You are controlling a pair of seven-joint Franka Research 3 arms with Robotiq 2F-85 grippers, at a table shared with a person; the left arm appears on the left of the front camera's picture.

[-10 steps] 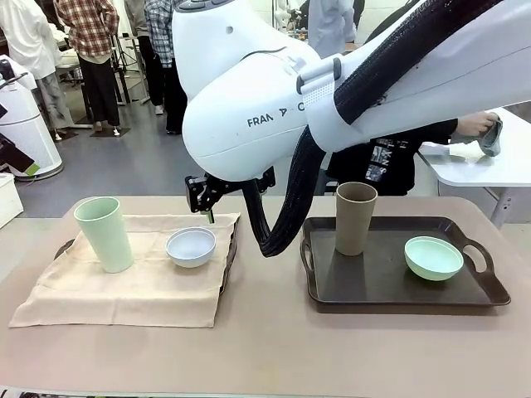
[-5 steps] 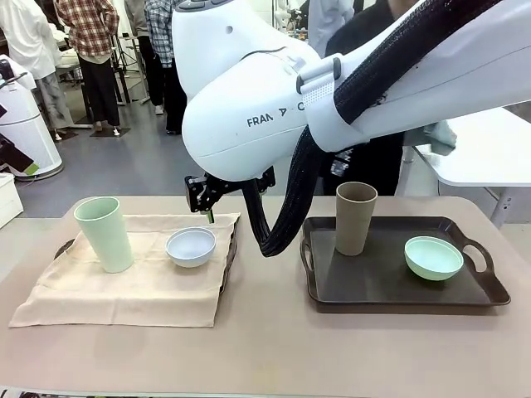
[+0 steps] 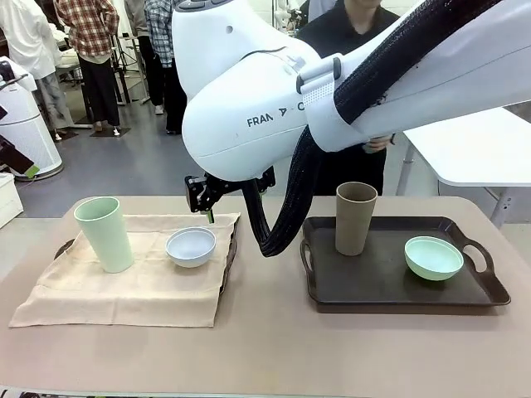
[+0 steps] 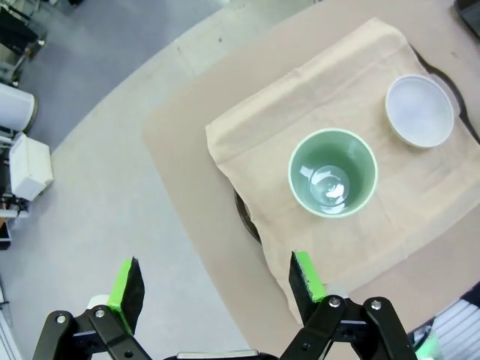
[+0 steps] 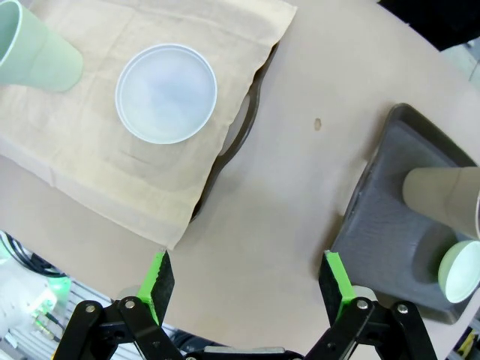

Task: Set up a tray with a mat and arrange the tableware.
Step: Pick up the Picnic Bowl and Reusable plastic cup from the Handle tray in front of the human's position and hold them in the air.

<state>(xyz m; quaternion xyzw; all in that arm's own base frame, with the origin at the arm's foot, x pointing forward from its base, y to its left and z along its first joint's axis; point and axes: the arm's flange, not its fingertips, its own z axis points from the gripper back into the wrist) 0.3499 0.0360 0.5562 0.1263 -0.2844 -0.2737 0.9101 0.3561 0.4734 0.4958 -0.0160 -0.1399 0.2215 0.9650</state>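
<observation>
On the left a beige mat (image 3: pixel 133 278) covers a dark tray (image 3: pixel 230 253); on it stand a pale green cup (image 3: pixel 104 234) and a white bowl (image 3: pixel 191 246). A bare dark tray (image 3: pixel 377 282) on the right holds a taupe cup (image 3: pixel 355 217) and a mint bowl (image 3: pixel 433 257). My left gripper (image 4: pixel 217 281) hangs open high above the table's edge, short of the green cup (image 4: pixel 333 172) and white bowl (image 4: pixel 420 109). My right gripper (image 5: pixel 247 277) is open above the bare table between the trays, with the white bowl (image 5: pixel 166 93), taupe cup (image 5: pixel 442 196) and mint bowl (image 5: pixel 461 271) below.
A big white arm link (image 3: pixel 274 91) fills the upper front view. A person in black (image 3: pixel 348 33) stands at the far side. A white side table (image 3: pixel 473 149) is at the back right. Bare tabletop lies between the trays (image 3: pixel 265 290).
The person has come from the white side table on the right to stand behind the middle of the table. Both arms and all the tableware have stayed still.
</observation>
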